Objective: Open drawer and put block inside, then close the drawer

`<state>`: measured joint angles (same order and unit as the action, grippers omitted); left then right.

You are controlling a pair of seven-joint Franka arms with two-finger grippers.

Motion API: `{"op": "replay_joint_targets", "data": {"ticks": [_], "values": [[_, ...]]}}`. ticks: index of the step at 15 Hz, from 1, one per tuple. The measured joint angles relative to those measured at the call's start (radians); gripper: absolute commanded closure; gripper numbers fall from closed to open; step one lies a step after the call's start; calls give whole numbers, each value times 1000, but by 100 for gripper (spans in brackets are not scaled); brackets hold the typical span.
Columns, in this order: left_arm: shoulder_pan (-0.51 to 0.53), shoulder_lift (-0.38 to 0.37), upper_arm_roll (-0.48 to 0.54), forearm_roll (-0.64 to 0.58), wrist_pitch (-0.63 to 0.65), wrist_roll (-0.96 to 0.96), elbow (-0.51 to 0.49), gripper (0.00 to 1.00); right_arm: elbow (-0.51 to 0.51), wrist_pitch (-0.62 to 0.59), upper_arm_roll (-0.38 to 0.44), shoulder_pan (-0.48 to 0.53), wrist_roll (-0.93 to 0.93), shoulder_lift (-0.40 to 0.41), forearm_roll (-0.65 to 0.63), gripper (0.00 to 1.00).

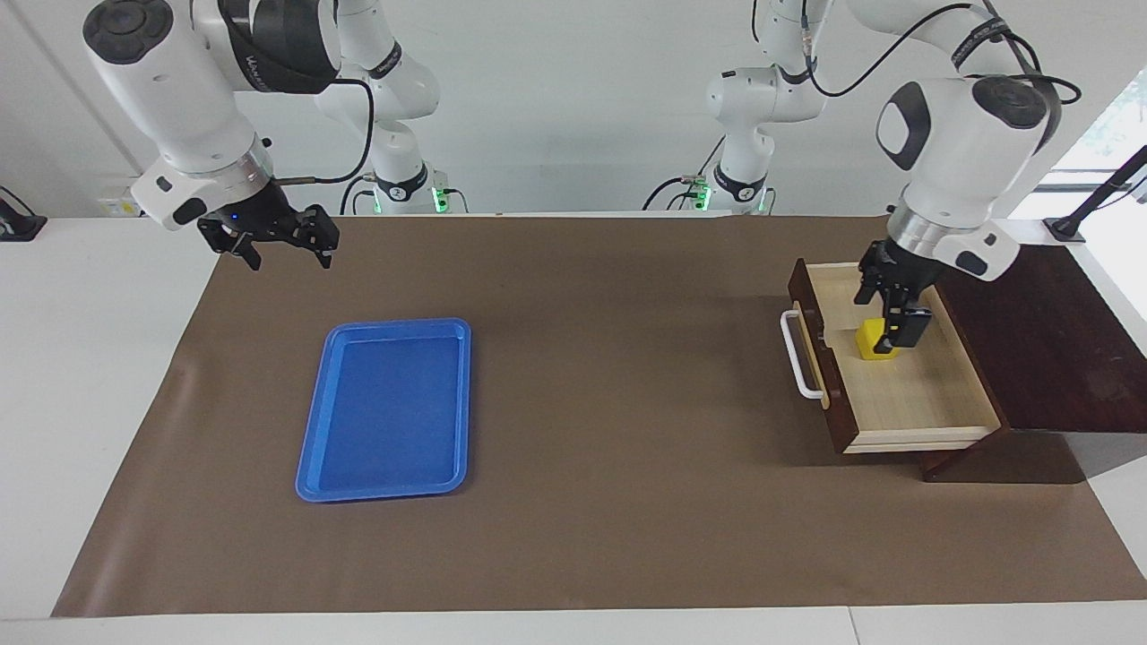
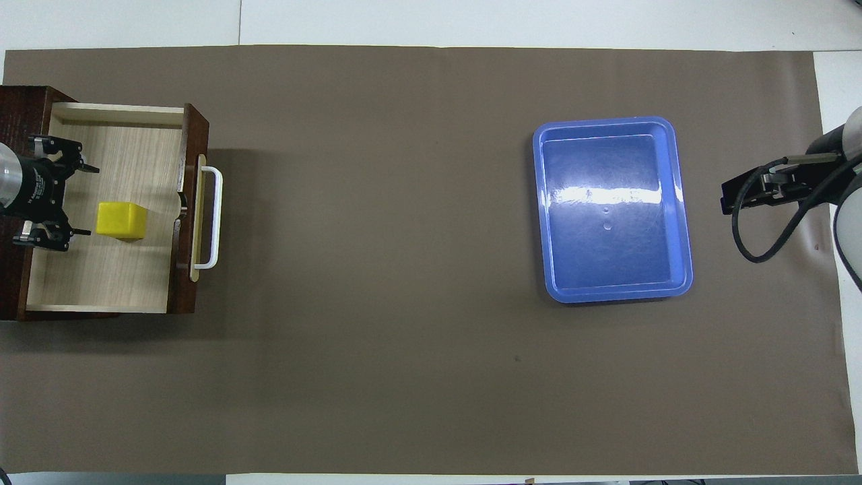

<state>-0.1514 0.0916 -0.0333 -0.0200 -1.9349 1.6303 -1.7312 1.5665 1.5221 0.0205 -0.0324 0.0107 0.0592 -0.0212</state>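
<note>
The drawer [image 1: 896, 376] stands pulled out at the left arm's end of the surface [image 1: 609, 502]. The block [image 2: 121, 220] rests on its floor, clear of all walls. Left end effector [image 2: 66, 199] hangs above it, fingers apart, gripping nothing. Right end effector [image 1: 280, 242] waits, fingers apart, over the surface edge near the blue tray [image 1: 388, 408].

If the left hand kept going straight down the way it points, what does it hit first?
Most likely the drawer floor or the block. The left hand hangs open over the open drawer, pointing down, with the block lying apart from its fingers. Depth is unclear, so treat this as a guess.
</note>
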Motion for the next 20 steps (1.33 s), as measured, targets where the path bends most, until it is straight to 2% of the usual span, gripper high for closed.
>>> {"op": "replay_joint_targets", "data": {"ticks": [2, 5, 12, 20], "values": [[-74, 33, -2, -1, -3, 115, -1, 0, 1, 0, 0, 0, 0, 0, 0, 0], [-106, 77, -1, -45, -23, 182, -24, 0, 1, 0, 0, 0, 0, 0, 0, 0], [-99, 72, 17, -152, -38, 178, -97, 0, 1, 0, 0, 0, 0, 0, 0, 0], [-42, 61, 15, -202, -32, 120, -95, 0, 1, 0, 0, 0, 0, 0, 0, 0]]}}
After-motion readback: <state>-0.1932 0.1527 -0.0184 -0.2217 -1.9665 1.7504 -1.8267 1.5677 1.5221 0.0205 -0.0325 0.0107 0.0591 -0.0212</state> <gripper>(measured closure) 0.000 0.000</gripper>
